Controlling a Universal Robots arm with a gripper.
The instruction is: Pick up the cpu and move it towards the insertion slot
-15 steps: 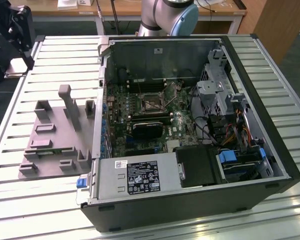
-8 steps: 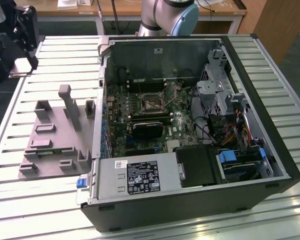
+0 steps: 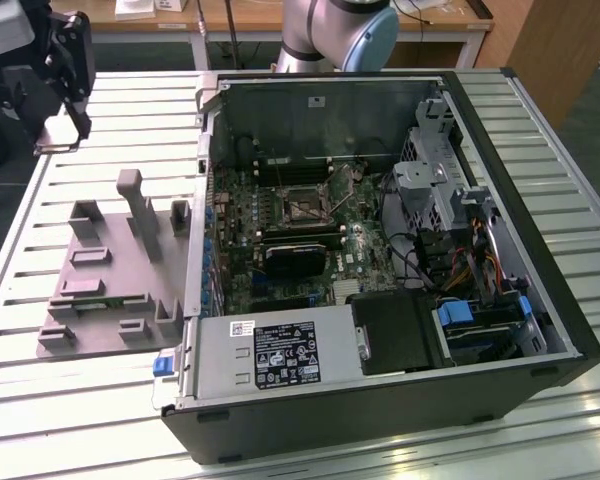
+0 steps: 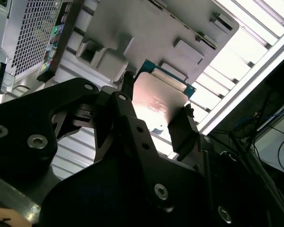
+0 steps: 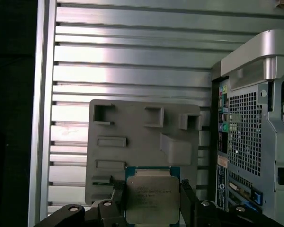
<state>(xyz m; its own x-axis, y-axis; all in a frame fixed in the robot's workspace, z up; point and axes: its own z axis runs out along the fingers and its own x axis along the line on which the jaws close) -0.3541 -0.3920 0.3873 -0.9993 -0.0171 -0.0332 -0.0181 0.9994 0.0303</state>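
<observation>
Gripper (image 5: 152, 204): fingers (image 5: 186, 201) are narrowed onto two opposite edges of the cpu (image 5: 152, 198), apparently to keep its faces untouched. The chip is square, with a flat silver lid, faint print and a thin teal rim. It is held aloft over the grey tray (image 5: 132, 142) near the counter (image 5: 132, 61) edge. The insertion slot (image 3: 302, 205) sits inside the open computer case (image 3: 380, 430) mid-counter, well apart.
</observation>
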